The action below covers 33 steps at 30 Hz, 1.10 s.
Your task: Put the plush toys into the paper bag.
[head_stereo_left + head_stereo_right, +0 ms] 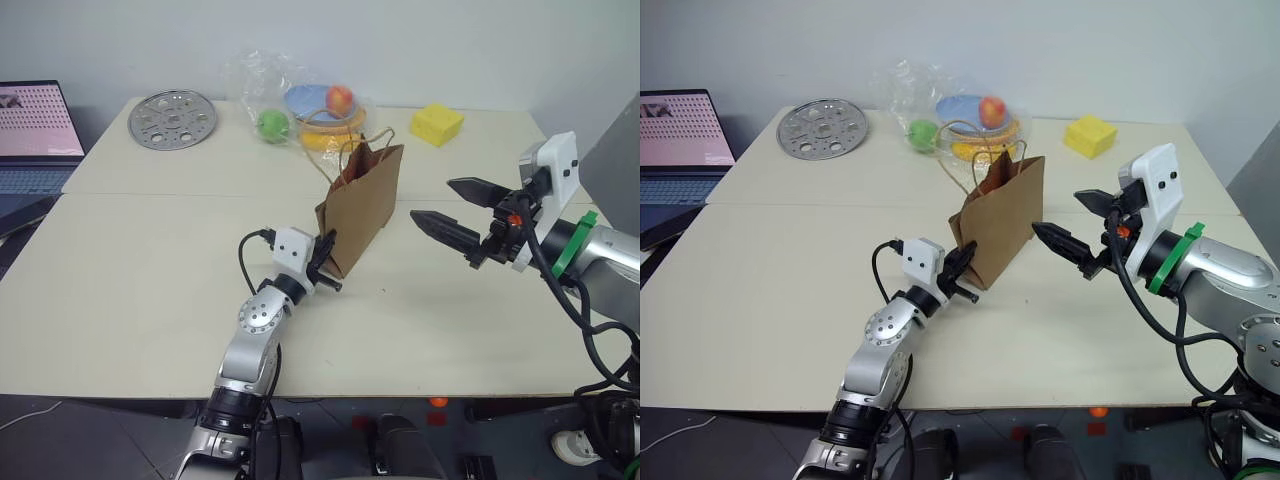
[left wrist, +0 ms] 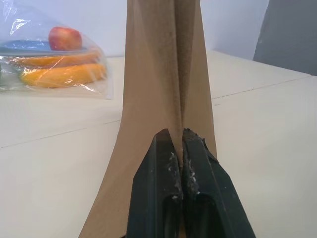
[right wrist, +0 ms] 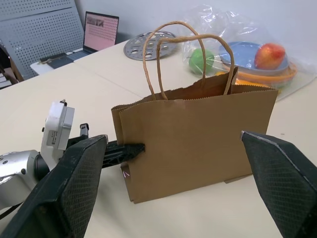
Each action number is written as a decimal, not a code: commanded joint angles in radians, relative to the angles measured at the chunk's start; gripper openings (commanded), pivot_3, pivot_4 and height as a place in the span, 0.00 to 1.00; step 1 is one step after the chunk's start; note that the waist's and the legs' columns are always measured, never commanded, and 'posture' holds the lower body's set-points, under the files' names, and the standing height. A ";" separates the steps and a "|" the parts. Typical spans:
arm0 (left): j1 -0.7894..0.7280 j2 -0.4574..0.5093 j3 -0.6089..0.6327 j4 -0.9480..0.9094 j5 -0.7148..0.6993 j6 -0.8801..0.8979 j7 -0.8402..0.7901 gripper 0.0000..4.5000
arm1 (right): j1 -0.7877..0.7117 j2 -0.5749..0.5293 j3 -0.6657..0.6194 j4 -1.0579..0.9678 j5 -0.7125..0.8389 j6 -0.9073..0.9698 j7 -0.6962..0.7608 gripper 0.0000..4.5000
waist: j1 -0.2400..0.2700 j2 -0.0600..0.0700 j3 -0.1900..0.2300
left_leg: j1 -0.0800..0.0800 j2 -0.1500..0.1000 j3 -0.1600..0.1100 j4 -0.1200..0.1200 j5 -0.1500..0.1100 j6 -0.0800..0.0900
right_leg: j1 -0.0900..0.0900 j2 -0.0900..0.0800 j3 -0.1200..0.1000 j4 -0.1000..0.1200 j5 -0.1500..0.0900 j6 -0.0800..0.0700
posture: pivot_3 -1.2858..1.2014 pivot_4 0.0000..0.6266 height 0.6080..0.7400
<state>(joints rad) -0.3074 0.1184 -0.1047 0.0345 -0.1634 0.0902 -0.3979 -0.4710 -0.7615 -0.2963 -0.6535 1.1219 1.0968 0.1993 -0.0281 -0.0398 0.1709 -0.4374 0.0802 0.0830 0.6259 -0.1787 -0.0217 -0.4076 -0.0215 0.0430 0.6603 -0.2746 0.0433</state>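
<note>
The brown paper bag (image 1: 362, 205) stands upright near the middle of the table, its two cord handles (image 3: 163, 54) sticking up. My left gripper (image 1: 323, 260) is shut on the bag's near side fold, low down; the left wrist view has the crease pinched between the black fingers (image 2: 163, 168). My right gripper (image 1: 456, 210) hovers open to the right of the bag, level with its upper half, apart from it and holding nothing. The plush toys are out of view; I cannot see into the bag.
A clear plastic bag (image 1: 300, 100) of toy fruits and plates lies behind the paper bag. A yellow sponge block (image 1: 437, 124) sits at the back right, a perforated metal disc (image 1: 172, 120) at the back left, and a laptop (image 1: 35, 140) off the table's left.
</note>
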 commanded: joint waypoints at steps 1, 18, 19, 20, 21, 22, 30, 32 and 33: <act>-0.068 0.063 0.044 -0.053 -0.055 0.053 -0.070 0.01 | 0.020 -0.056 -0.076 -0.006 0.008 -0.024 0.023 1.00 | 0.001 0.000 0.000 | 0.000 0.000 0.000 0.000 0.000 0.000 | 0.000 0.000 -0.001 0.000 0.000 0.000 | 0.52 0.24 1.00; -0.543 0.261 -0.019 0.429 -0.341 0.204 -1.101 0.01 | 0.055 -0.569 -0.311 0.137 0.588 0.047 0.145 1.00 | 0.002 0.001 0.001 | -0.004 0.000 -0.001 -0.001 -0.001 0.001 | -0.002 0.000 -0.002 -0.004 -0.001 -0.001 | 0.52 0.24 1.00; -0.555 0.258 -0.023 0.467 -0.325 0.183 -1.121 0.01 | 0.074 -0.573 -0.323 0.135 0.586 0.050 0.144 1.00 | 0.002 0.001 0.001 | -0.005 0.000 -0.001 0.000 -0.001 0.001 | -0.002 0.000 -0.002 -0.004 -0.001 -0.001 | 0.52 0.24 1.00; -0.574 0.248 -0.013 0.520 -0.301 0.128 -1.108 0.01 | 0.093 -0.574 -0.333 0.127 0.586 0.049 0.140 1.00 | 0.002 0.001 0.001 | -0.005 0.000 -0.002 0.000 -0.001 0.001 | -0.002 0.000 -0.002 -0.004 -0.001 -0.001 | 0.52 0.24 1.00; -0.588 0.238 -0.004 0.558 -0.284 0.088 -1.096 0.01 | 0.107 -0.574 -0.342 0.122 0.586 0.045 0.139 1.00 | 0.002 0.001 0.001 | -0.005 0.000 -0.001 0.000 -0.001 0.001 | -0.002 0.000 -0.002 -0.004 -0.001 -0.001 | 0.52 0.24 1.00; -0.609 0.227 0.028 0.591 -0.275 0.043 -1.045 0.01 | 0.124 -0.565 -0.344 0.112 0.593 0.030 0.119 1.00 | 0.002 0.001 0.001 | -0.006 -0.001 -0.001 0.001 -0.001 0.001 | -0.003 0.000 -0.002 -0.004 0.000 0.000 | 0.52 0.24 1.00; -0.568 0.190 0.132 0.580 -0.232 -0.072 -0.800 0.01 | 0.149 -0.535 -0.296 0.067 0.561 -0.046 0.079 1.00 | 0.002 0.001 0.001 | -0.010 0.000 -0.002 0.003 -0.001 0.001 | -0.006 0.000 -0.001 -0.004 0.002 0.004 | 0.52 0.24 1.00; -0.511 0.185 0.130 0.510 -0.230 -0.053 -0.765 0.01 | 0.142 -0.535 -0.278 0.068 0.555 -0.061 0.080 1.00 | 0.001 0.001 0.001 | -0.010 0.000 -0.002 0.002 -0.001 0.001 | -0.006 0.000 -0.001 -0.004 0.002 0.005 | 0.52 0.24 1.00; -0.479 0.182 0.124 0.472 -0.226 -0.047 -0.748 0.01 | 0.136 -0.535 -0.267 0.070 0.549 -0.067 0.085 1.00 | 0.001 0.001 0.001 | -0.010 0.000 -0.002 0.002 -0.001 0.001 | -0.006 0.000 -0.001 -0.004 0.002 0.005 | 0.52 0.24 1.00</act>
<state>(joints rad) -0.8047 0.3077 0.0173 0.5799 -0.3929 0.0388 -1.1738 -0.3216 -1.2926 -0.5557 -0.5846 1.6739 1.0617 0.2808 -0.0272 -0.0387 0.1720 -0.4481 0.0802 0.0810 0.6282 -0.1796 -0.0204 -0.4142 -0.0215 0.0413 0.6569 -0.2725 0.0482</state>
